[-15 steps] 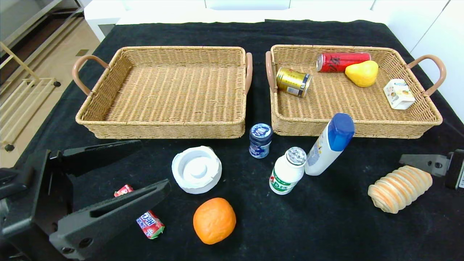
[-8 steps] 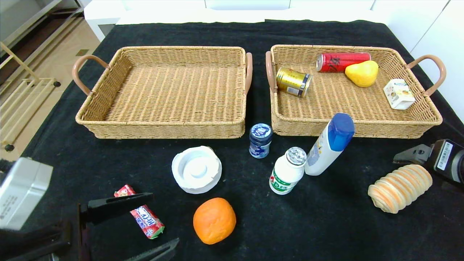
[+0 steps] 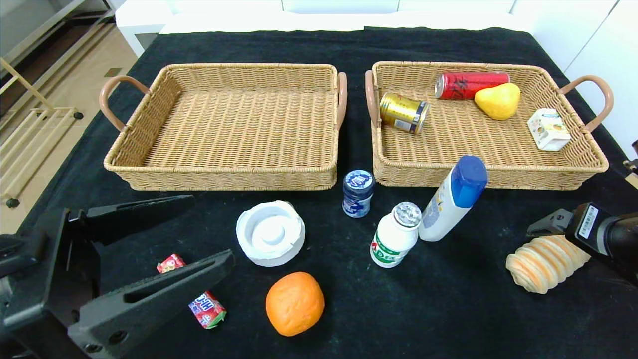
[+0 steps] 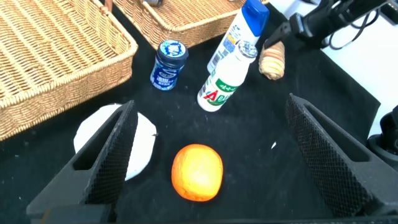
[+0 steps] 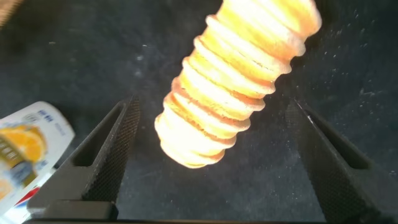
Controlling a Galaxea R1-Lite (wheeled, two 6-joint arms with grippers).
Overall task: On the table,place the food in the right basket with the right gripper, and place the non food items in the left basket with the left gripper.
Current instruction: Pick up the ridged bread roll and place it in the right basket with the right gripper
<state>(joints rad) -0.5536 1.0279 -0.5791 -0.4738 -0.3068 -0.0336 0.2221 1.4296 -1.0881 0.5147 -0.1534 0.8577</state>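
Change: our left gripper (image 3: 164, 249) is back up over the candy (image 3: 205, 309); our right gripper (image 5: 211, 155) has come down around the bread roll (image 3: 546, 262).
Fingers: both spread, grasping nothing.
Count: two baskets, four foods in the right basket (image 3: 498, 172).
Roll: on the desk (image 3: 448, 309), long axis diagonal.

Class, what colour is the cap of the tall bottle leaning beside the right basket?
The cap is blue, on a white bottle; the head view shows it best.
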